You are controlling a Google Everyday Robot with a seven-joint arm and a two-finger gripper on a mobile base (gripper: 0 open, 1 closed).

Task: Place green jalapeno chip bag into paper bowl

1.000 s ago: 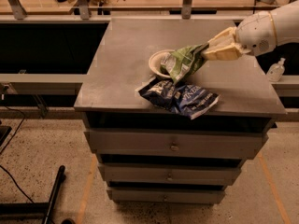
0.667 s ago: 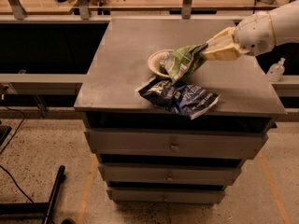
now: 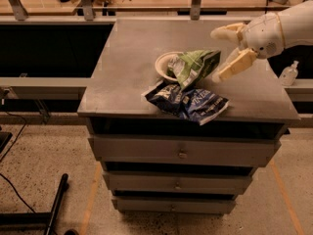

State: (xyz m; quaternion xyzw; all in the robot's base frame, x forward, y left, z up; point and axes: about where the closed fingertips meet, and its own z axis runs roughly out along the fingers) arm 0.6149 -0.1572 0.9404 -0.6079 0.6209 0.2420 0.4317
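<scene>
Camera view, from above and in front of the grey cabinet top. Its left part holds none of the task's things. Near the middle sits the paper bowl, with only its left rim and a bit of the inside showing. The green jalapeno chip bag lies across the bowl's right side. It is tilted, with its lower end down in or on the bowl and its upper corner sticking out past the rim to the right. Just in front, touching or nearly touching the bowl, is the dark-blue chip bag, crumpled near the cabinet's front edge.

To the right, the gripper hangs beside the green bag's raised corner. Its two pale fingers are spread wide, one above and one below, and neither is clamped on anything.

To my eye the placing step is at its end, with the bag let go over the bowl. The next move is a clean pull-away up and to the right, without snagging that corner and dragging the bag off. At the far right stands a small clear bottle.
</scene>
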